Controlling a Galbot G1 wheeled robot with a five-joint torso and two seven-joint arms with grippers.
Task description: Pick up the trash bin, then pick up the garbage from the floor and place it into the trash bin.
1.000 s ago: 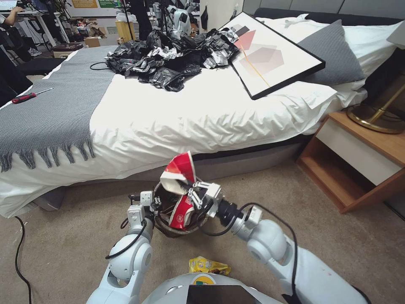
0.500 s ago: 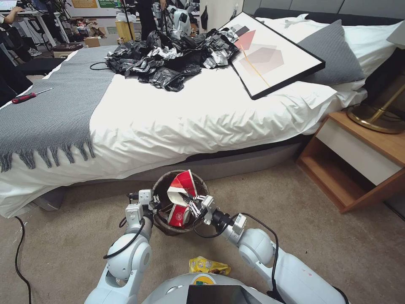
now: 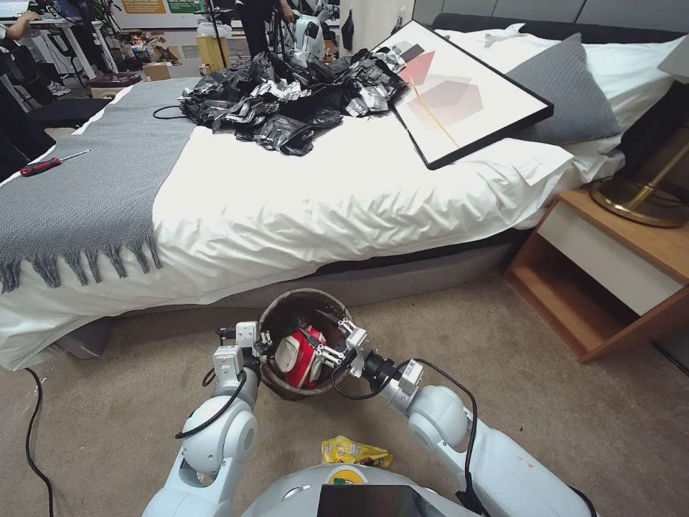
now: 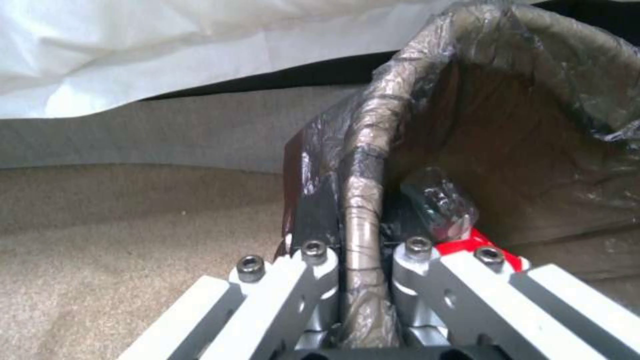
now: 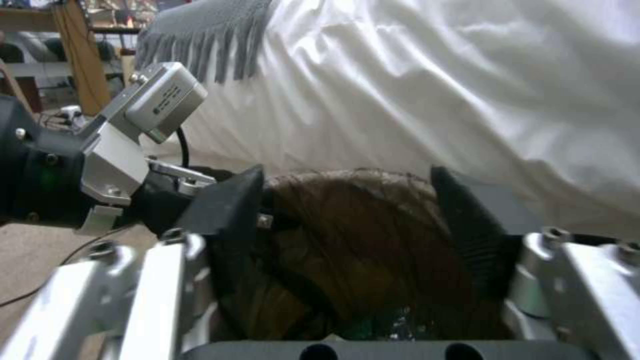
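Bedroom carpet (image 3: 560, 402), beige, beside a white-sheeted bed (image 3: 301, 208).

Item 1, bin (image 3: 281, 316): round, brown liner folded over the rim. Held at its near-left rim by the left gripper (image 3: 252, 343), whose jaws are clamped on the liner-wrapped lip. In the left wrist view the rim (image 4: 363, 200) curves down between the two fingers.

Item 2, cups (image 3: 301, 357): crushed, red and white, lying inside the bin, just ahead of the right gripper (image 3: 337, 343).

Item 3, right gripper: over the bin's right rim, jaws spread and holding nothing. The right wrist view shows the dark pads (image 5: 230, 210) well apart with the liner between them.

Item 4, wrapper (image 3: 355, 452): yellow, on the carpet behind both grippers, close to the robot's base, not yet collected.

Risks, as judged: the left grip takes only a thin edge of rim, so the bin could tilt or slip free and spill its contents. The open right fingers sit close to the liner and could snag it on withdrawal.

Unclear: the bin's base is hidden. How many cups lie inside cannot be told. The clear crinkled piece (image 4: 440, 200) within the bin cannot be identified.
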